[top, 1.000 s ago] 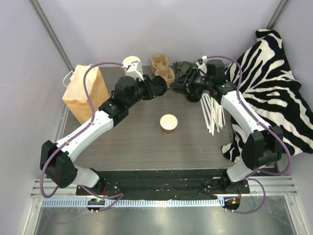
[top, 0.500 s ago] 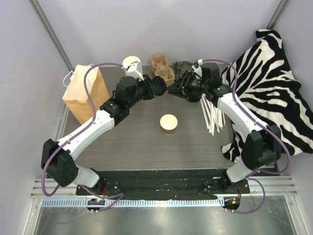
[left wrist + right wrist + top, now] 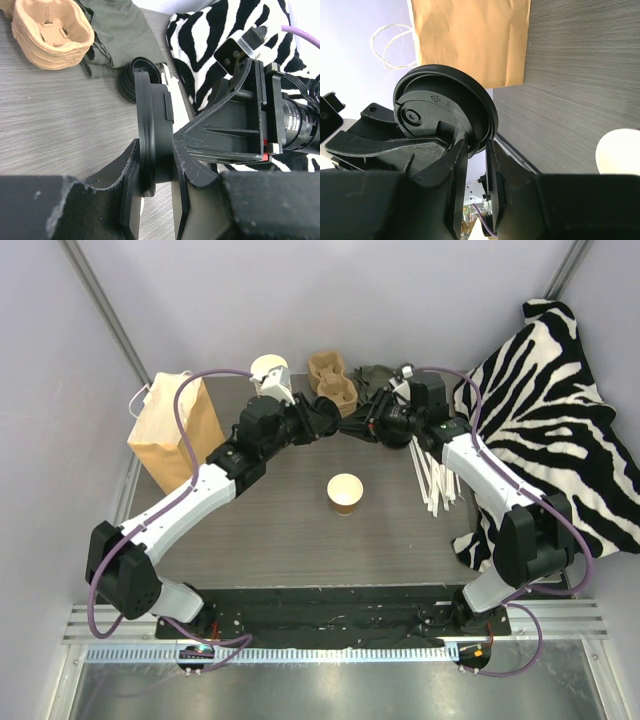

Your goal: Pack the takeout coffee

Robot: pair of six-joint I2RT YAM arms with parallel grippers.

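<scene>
A small brown paper cup [image 3: 344, 492] stands open, with no lid on it, in the middle of the table; its rim shows in the right wrist view [image 3: 620, 152]. No lidded cup is in view. My left gripper [image 3: 330, 418] and right gripper [image 3: 362, 425] meet at the back of the table. The left gripper [image 3: 156, 150] is shut on a black lid [image 3: 154, 125], held on edge. The right gripper [image 3: 476, 147] is closing its fingers on the opposite rim of the same lid [image 3: 440, 107].
A brown paper bag [image 3: 175, 430] stands at the back left. A stack of white-rimmed cups [image 3: 270, 373], cardboard cup carriers [image 3: 333, 378], a grey-green cloth [image 3: 377, 377] and loose black lids [image 3: 131, 80] lie along the back. White straws [image 3: 435, 475] and a zebra cloth [image 3: 560, 410] are on the right.
My right gripper has moved left to the lid held in my left gripper and is now closing on its rim. The left arm and the cup have stayed put.
</scene>
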